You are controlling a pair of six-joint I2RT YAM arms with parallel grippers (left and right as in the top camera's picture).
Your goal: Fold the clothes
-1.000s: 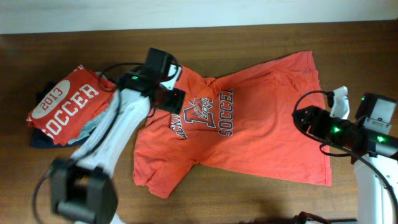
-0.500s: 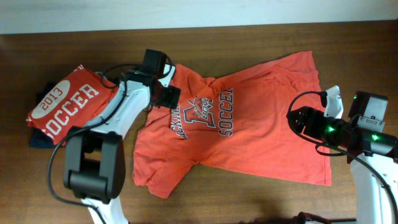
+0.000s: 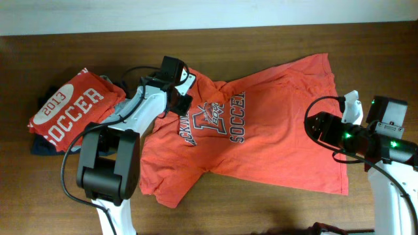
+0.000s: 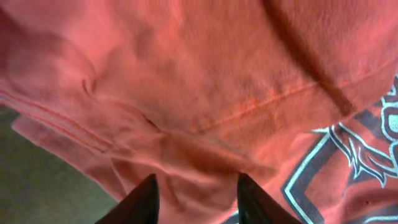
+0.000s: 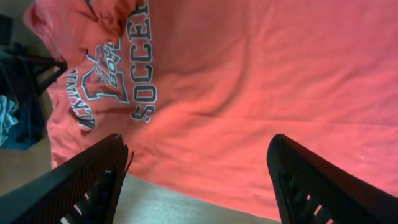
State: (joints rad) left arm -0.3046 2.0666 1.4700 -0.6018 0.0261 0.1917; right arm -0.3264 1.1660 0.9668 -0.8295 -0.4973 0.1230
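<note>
T-shirt (image 3: 274, 124), orange-red, rumpled print-up on surface (image 3: 261, 209); left hand (image 4: 198, 186) nudged further onto it, grip unclear; right hand (image 5: 196, 142) spread apart.

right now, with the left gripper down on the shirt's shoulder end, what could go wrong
The left gripper sits over a bunched ridge of the orange T-shirt near the shoulder, so it may pinch several layers and drag the whole shirt. The right gripper hangs open above the cloth, holding nothing down, so the shirt could slide. The left arm is close to the red 2013 SOCCER shirt and might disturb that pile.
</note>
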